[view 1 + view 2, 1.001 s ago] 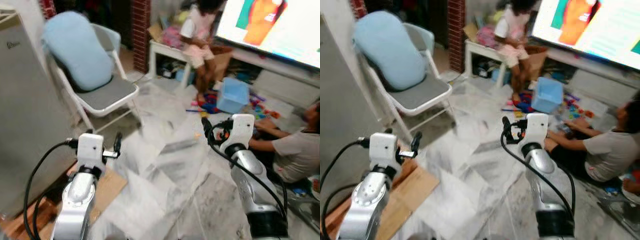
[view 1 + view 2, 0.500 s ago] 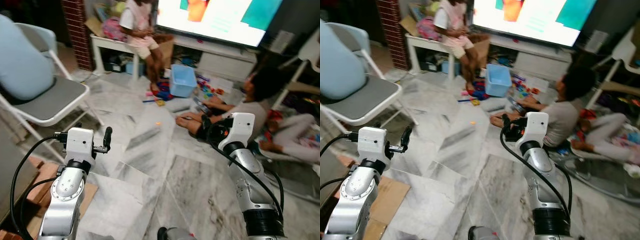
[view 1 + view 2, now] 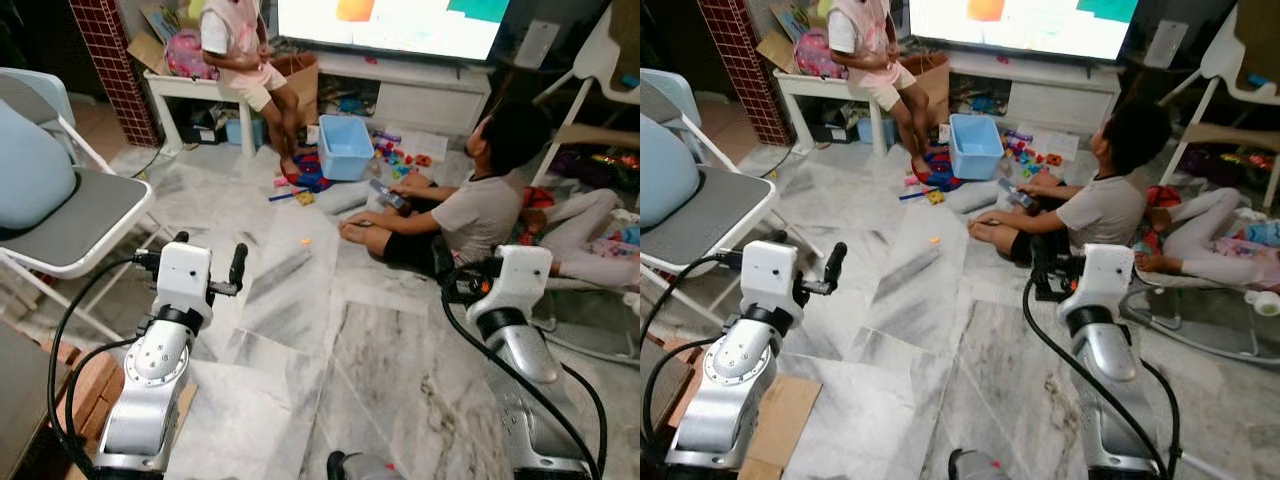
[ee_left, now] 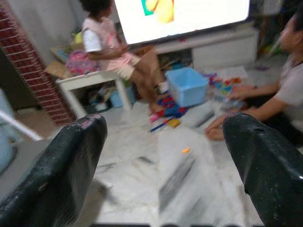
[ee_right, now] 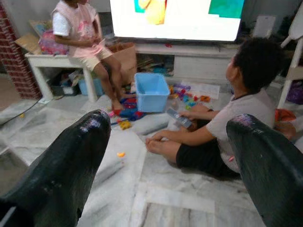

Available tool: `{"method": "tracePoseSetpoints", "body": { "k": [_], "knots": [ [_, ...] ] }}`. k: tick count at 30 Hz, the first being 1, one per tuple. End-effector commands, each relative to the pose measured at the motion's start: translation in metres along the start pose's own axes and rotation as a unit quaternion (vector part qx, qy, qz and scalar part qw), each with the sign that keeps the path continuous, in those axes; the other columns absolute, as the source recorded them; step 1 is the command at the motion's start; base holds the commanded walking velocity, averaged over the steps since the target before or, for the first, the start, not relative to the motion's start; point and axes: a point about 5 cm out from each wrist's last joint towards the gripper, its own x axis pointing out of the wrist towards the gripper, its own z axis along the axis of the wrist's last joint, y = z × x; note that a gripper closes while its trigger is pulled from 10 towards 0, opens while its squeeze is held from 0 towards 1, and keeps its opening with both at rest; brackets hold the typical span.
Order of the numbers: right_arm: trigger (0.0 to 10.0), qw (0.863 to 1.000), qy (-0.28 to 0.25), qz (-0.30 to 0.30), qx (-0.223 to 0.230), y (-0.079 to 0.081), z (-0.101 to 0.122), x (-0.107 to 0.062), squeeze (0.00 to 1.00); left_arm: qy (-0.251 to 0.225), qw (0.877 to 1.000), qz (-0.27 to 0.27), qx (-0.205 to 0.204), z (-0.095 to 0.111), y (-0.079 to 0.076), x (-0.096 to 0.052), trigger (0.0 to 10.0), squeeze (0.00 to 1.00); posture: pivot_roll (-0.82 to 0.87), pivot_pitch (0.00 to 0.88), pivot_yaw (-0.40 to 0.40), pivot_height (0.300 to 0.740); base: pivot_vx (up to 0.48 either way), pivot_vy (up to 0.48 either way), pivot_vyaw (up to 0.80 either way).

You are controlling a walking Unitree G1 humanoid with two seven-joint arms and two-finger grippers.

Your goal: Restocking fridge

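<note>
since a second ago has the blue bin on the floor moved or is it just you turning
Cannot tell of any real move. The blue bin sits beside the white bench and the scattered toys as before; the whole picture has shifted, so the camera turned.

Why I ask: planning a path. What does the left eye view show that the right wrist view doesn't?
Left eye view: the folding chair with its pale blue cushion, and the left tool, open. Right wrist view: more of the bright screen, framed by the open right tool. Both: the blue bin, a person seated on the floor, another person on the white bench.
</note>
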Motion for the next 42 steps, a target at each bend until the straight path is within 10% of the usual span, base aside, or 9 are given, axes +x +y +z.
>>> {"method": "tracePoseSetpoints", "body": {
  "k": [1, 6, 10, 23, 42],
  "knots": [
    [10.0, 1.0, 0.004, -0.003, 0.002, 0.001, -0.003, -0.003, 0.0, 0.012, 1.0, -0.004, 0.008, -0.006, 0.001, -0.003, 10.0, 0.0, -0.02, 0.032, 0.095, 0.74, 0.0, 0.0, 0.0],
    [10.0, 0.999, -0.023, -0.017, -0.014, -0.006, 0.012, -0.011, 0.0, 0.002, 0.998, -0.058, 0.026, 0.007, -0.002, -0.007, 10.0, 0.0, -0.04, 0.009, 0.106, 0.74, 0.0, 0.0, 0.0],
    [10.0, 0.998, -0.065, -0.019, -0.012, -0.004, 0.034, 0.012, 0.0, -0.027, 0.997, -0.06, 0.029, 0.023, 0.007, 0.022, 10.0, 0.0, -0.06, 0.044, 0.138, 0.74, 0.0, 0.0, 0.0],
    [10.0, 0.999, -0.028, -0.025, -0.003, 0.004, 0.011, 0.008, 0.0, -0.027, 0.999, -0.005, -0.022, 0.006, 0.0, 0.035, 10.0, 0.0, -0.09, 0.0, 0.071, 0.74, 0.0, 0.0, -0.55],
    [10.0, 1.0, 0.003, -0.001, -0.004, 0.008, -0.014, -0.01, 0.0, -0.019, 0.997, 0.065, -0.032, -0.014, 0.005, 0.012, 10.0, 0.0, -0.06, 0.0, 0.041, 0.74, 0.0, 0.0, -0.78]
  ]
}}
